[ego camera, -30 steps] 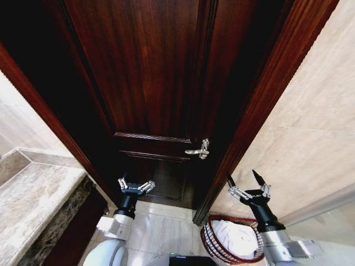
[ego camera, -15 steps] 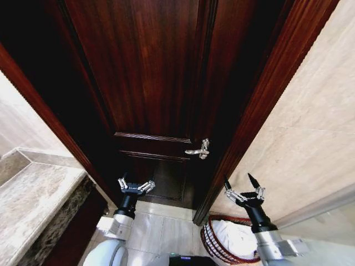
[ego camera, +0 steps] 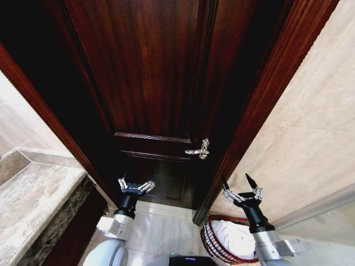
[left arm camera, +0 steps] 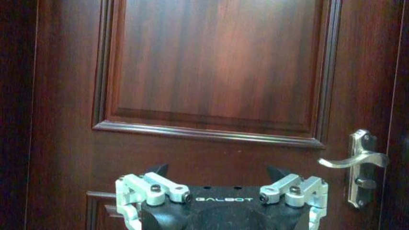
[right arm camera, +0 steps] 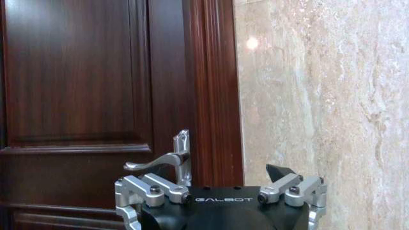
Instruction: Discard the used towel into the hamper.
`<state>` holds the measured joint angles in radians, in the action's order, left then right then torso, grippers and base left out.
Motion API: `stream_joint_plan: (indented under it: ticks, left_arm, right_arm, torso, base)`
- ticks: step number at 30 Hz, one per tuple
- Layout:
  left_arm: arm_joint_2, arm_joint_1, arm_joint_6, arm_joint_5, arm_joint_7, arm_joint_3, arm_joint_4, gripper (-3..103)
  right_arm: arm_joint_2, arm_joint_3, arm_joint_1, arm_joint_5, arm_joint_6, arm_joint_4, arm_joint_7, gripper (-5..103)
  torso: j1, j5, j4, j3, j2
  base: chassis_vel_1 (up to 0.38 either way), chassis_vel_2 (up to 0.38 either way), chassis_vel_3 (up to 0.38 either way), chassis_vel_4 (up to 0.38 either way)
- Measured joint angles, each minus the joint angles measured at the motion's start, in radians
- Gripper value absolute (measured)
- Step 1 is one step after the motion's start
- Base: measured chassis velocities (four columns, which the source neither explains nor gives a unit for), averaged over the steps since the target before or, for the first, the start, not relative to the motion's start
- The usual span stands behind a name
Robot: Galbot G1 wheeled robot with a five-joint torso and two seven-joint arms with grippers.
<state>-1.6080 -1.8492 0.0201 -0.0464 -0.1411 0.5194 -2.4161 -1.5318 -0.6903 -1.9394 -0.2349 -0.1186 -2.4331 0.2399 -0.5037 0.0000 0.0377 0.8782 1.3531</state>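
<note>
The hamper stood on the floor at the foot of the tiled wall, just beside the dark door frame, and a white towel already lay bunched inside it, below the rim. By that look the drop was done, and the step in hand seemed to be getting the arm clear. To do that well, you needed to lift the right gripper straight up, away from the wire rim, with its fingers spread so no fold of cloth could catch, and mind the door handle close by.

Your right gripper hung above the hamper, toward the rim nearest the door frame, apart from the towel, its fingers wide apart and holding nothing. Your left gripper sat parked low in front of the door, fingers also spread and empty, well apart from the hamper.
</note>
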Motion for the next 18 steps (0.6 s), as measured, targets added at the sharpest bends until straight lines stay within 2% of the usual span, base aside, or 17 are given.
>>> stream_joint_plan:
  ticks: [18]
  left_arm:
    - [0.000, 0.000, 0.000, 0.000, 0.000, 0.000, 0.000, 100]
  right_arm:
    - [0.001, -0.002, 0.000, -0.004, 0.003, -0.002, -0.005, 100]
  torso:
    - [0.000, 0.0000, 0.0000, 0.000, 0.000]
  base:
    - [0.000, 0.000, 0.000, 0.000]
